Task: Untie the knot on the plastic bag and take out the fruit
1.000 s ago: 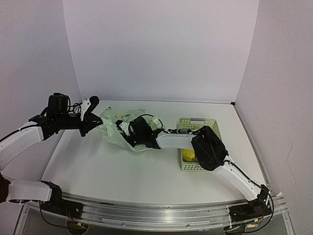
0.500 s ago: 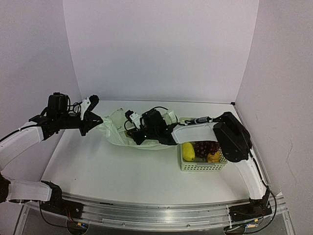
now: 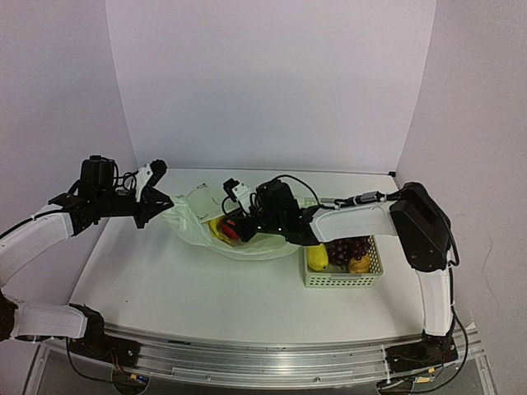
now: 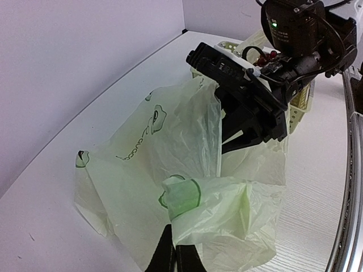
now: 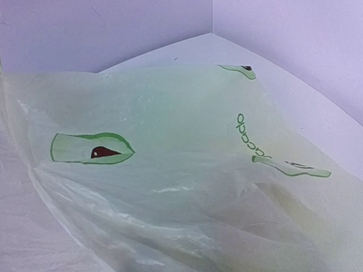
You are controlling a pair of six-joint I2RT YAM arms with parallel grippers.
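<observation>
The plastic bag (image 3: 251, 247) lies crumpled mid-table, stretched between the two arms. No knot shows. My left gripper (image 3: 156, 206) is shut on the bag's left edge, its fingers (image 4: 170, 252) pinching the film beside a folded handle strip (image 4: 182, 195). My right gripper (image 3: 234, 222) reaches into the bag from the right. A yellow fruit (image 3: 216, 227) and a red fruit (image 3: 234, 230) show at its tip. In the right wrist view bag film (image 5: 181, 170) shows in front of the table and walls and the fingers are hidden. The right gripper also shows in the left wrist view (image 4: 241, 136), dipping into the bag.
A pale green lattice basket (image 3: 342, 280) stands right of the bag, holding a yellow fruit (image 3: 317, 257), dark grapes (image 3: 346, 247) and an orange-yellow fruit (image 3: 360, 264). The right forearm lies across the basket's back-left corner. White walls close the back and sides.
The right arm has swung its elbow off the basket to the right, uncovering the fruit in it. The bag has stretched rightward, and yellow and red fruit now show at the gripper. The left arm is still.
</observation>
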